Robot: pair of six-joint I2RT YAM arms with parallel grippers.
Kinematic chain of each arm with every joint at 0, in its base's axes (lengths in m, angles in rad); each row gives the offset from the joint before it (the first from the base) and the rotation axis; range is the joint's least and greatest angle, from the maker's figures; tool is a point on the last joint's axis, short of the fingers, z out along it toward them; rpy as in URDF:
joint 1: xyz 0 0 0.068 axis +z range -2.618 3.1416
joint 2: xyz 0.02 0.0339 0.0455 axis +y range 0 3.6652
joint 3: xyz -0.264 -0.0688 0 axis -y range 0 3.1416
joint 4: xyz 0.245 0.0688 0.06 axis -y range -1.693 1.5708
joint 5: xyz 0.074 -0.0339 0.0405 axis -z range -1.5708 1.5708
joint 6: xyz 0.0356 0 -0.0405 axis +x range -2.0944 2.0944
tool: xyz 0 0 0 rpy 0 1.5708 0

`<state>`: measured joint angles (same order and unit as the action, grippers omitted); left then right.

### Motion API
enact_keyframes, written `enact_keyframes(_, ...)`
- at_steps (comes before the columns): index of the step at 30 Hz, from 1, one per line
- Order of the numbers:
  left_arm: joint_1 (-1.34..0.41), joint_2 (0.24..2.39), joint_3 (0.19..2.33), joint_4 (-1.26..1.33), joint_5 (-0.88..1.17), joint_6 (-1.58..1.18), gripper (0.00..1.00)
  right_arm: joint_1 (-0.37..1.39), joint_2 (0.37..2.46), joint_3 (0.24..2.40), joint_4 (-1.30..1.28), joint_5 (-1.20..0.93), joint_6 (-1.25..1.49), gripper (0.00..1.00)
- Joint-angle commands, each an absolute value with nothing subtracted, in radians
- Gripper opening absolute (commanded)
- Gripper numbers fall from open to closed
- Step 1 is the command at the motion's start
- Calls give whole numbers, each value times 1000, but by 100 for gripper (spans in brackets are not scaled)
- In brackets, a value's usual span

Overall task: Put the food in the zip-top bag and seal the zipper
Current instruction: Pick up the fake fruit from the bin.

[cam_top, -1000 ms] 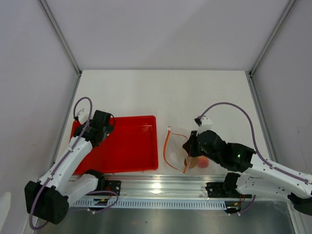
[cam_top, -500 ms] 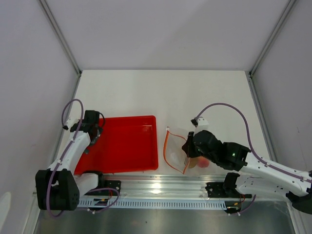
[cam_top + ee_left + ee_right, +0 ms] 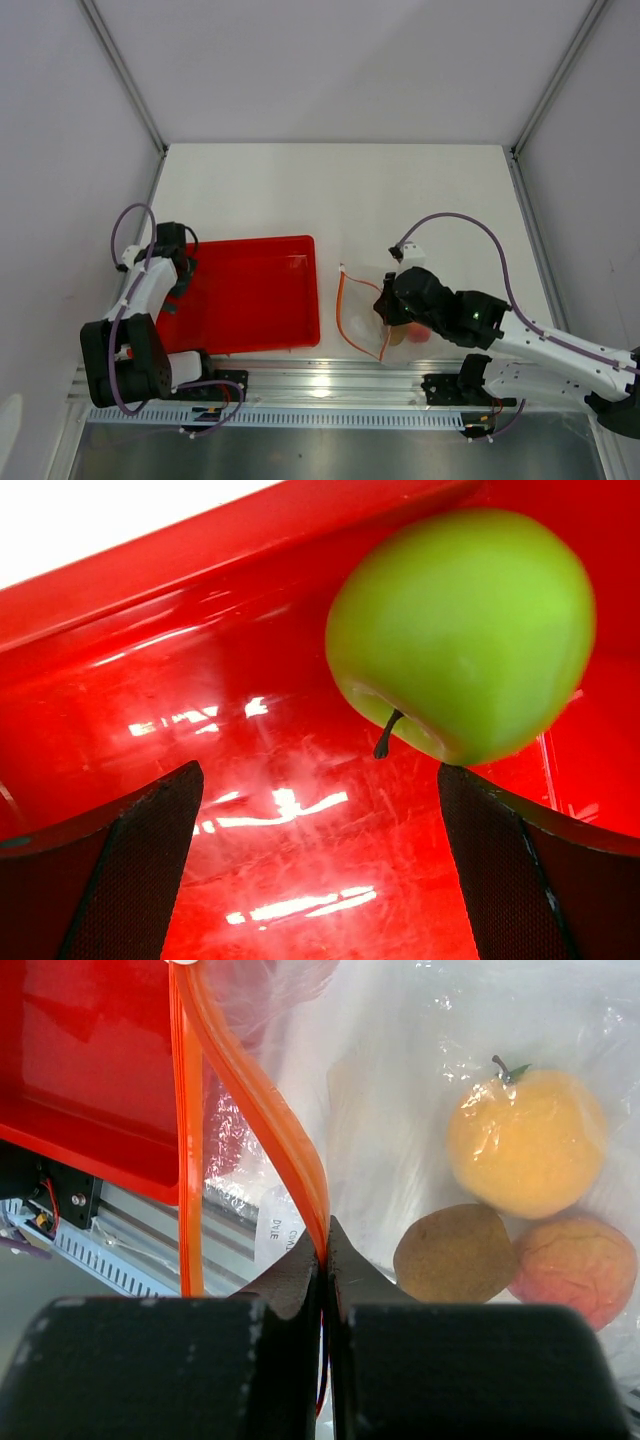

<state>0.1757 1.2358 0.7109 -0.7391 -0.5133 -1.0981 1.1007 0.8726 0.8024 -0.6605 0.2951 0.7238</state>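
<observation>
Left pincer (image 3: 320,830) swung leftward (agape, elbow folded), right pincer (image 3: 325,1250) pinching zipper (image 3: 270,1120)

Green apple (image 3: 462,630): plain bright green, dark stem. Tray (image 3: 200,630): glossy red, white glare streaks. Zip-top bag (image 3: 400,1080): clear, colourless. Zipper (image 3: 270,1130): red-orange. 3 bagged items: yellow-orange fruit (image 3: 525,1140), green leaf mark; brown fruit (image 3: 452,1253), matt; peach (image 3: 577,1268), pink-orange, faintly veined. Table (image 3: 330,190): white.
</observation>
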Motion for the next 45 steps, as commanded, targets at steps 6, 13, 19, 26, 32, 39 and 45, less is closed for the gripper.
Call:
enact_keyframes(6,225,1267,730,-634,-479,-1123,100,1091,911,836,-650,273,719,0)
enact_keyframes(13,229,1276,759,-632,-480,-1131,100,1085,922,830,-644,265,719,0)
enact_keyframes(19,244,1269,752,-641,-469,-1163,99,1075,923,833,-652,265,712,0)
enact_keyframes(26,247,1244,770,-673,-512,-1180,99,1066,927,841,-647,253,709,0)
enact_keyframes(32,249,1155,752,-669,-499,-1173,99,1068,936,836,-641,242,710,0)
enact_keyframes(39,259,1153,730,-690,-505,-1218,99,1066,931,838,-643,239,707,0)
enact_keyframes(45,293,1131,687,-690,-517,-1258,99,1063,936,838,-644,233,700,0)
